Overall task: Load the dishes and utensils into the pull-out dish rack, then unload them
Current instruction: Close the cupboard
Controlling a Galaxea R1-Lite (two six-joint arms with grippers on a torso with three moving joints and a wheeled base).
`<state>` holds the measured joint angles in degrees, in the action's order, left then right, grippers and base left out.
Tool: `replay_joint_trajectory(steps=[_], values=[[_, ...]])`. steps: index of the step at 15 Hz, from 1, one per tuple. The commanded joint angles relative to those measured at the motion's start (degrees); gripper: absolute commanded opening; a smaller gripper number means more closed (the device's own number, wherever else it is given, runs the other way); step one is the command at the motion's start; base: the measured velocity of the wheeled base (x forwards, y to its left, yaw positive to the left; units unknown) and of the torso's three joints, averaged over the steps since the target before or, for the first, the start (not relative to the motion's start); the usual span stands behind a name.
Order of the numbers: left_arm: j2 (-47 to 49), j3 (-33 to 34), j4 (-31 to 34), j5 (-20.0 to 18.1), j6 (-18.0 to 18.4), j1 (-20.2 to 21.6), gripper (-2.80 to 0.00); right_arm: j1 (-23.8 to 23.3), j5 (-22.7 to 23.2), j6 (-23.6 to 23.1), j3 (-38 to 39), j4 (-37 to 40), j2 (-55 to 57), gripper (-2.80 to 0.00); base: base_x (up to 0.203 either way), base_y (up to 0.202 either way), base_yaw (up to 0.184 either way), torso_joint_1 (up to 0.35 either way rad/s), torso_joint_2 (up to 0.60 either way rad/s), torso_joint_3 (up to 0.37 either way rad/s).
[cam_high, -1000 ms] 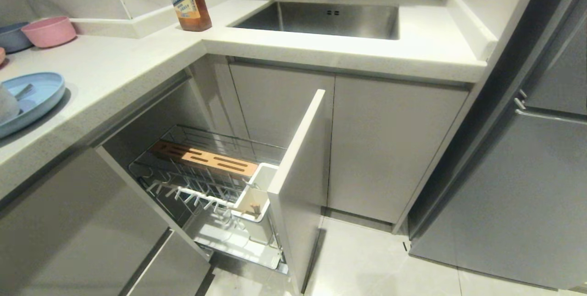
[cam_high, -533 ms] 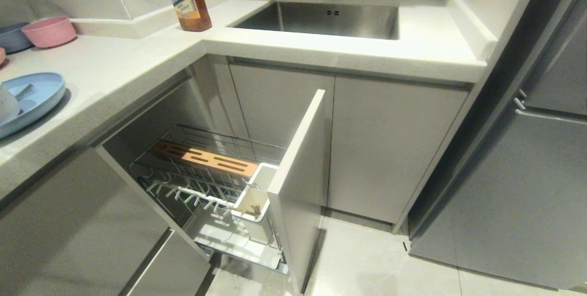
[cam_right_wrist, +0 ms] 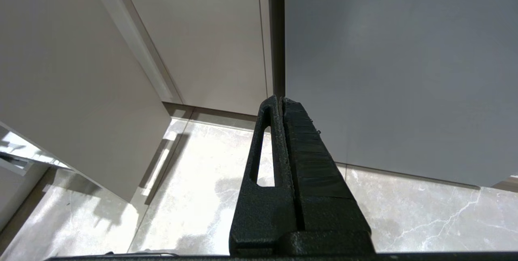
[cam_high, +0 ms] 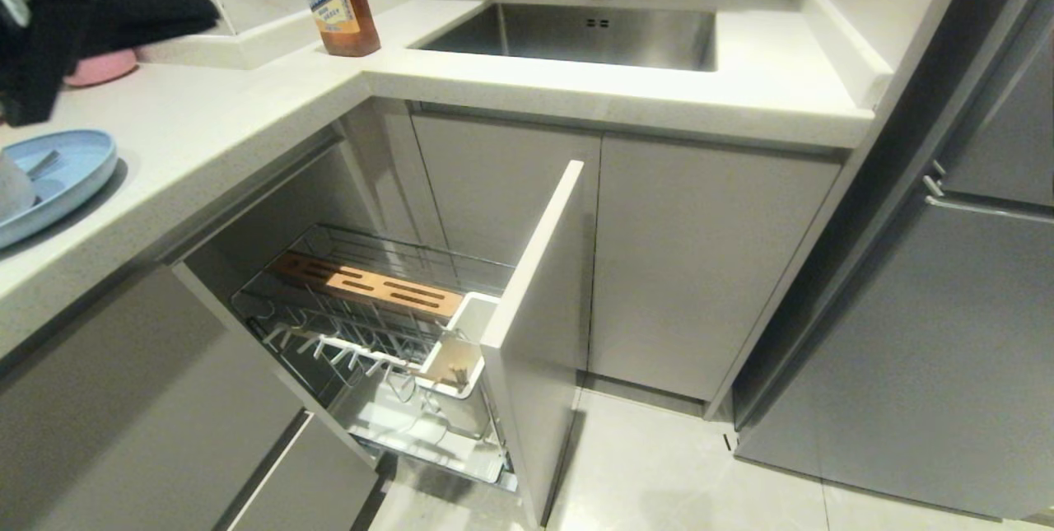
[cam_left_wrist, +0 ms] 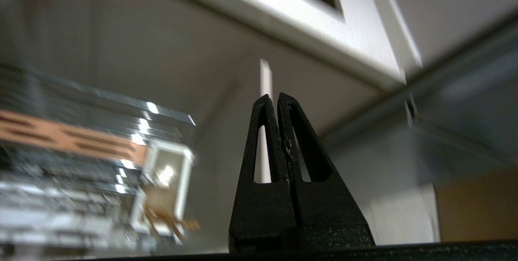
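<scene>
Two dishes are seen at the far left of the head view: the light-blue plate lies on the counter, with the rim of the cream-white bowl and what appears to be the spoon resting in it. Above them, the left arm is seen as a dark shape; the left gripper is clenched on nothing. Lower and to the right, the pull-out dish rack is drawn out, and something pale, possibly the chopsticks, is seen in its white utensil cup. The right gripper is parked near the floor, clamped empty. Loading of the dishes is judged to be in hand; next, the shut left claw must be brought down to the front of the pulled-out rack.
</scene>
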<state>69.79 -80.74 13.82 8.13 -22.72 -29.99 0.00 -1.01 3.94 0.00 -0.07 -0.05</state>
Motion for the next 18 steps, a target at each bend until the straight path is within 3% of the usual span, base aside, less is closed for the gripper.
replay_joint_trajectory(steps=[1, 6, 8, 12, 15, 18], values=[[4.05, 1.44, 1.27, 0.03, -0.50, -5.13, -2.80, 0.00, -0.01, 0.02, 0.00, -0.01, 0.05, -2.80, 0.000, 0.000, 0.000, 0.000, 0.00, 0.000], [14.08, 3.77, 4.30, 0.39, -3.41, -16.24, -2.80, 0.00, -0.01, 0.02, 0.00, -0.01, 0.05, -2.80, 0.000, 0.000, 0.000, 0.000, 0.00, 0.000], [17.35, 3.92, 5.96, 1.33, -4.10, -18.77, -2.80, 0.00, 0.05, 0.02, 0.00, -0.01, 0.05, -2.80, 0.000, 0.000, 0.000, 0.000, 0.00, 0.000], [23.98, 3.92, 7.09, 6.21, -5.32, -21.57, -2.80, 0.00, -0.04, 0.02, 0.00, -0.01, 0.05, -2.80, 0.000, 0.000, 0.000, 0.000, 0.00, 0.000], [26.79, 3.98, 7.19, 6.85, -6.27, -22.74, -2.80, 0.00, -0.04, 0.02, 0.00, -0.01, 0.05, -2.80, 0.000, 0.000, 0.000, 0.000, 0.00, 0.000], [28.47, 3.75, 7.11, 11.32, -6.90, -22.74, -2.80, 0.00, -0.04, 0.02, 0.00, -0.01, 0.05, -2.80, 0.000, 0.000, 0.000, 0.000, 0.00, 0.000]])
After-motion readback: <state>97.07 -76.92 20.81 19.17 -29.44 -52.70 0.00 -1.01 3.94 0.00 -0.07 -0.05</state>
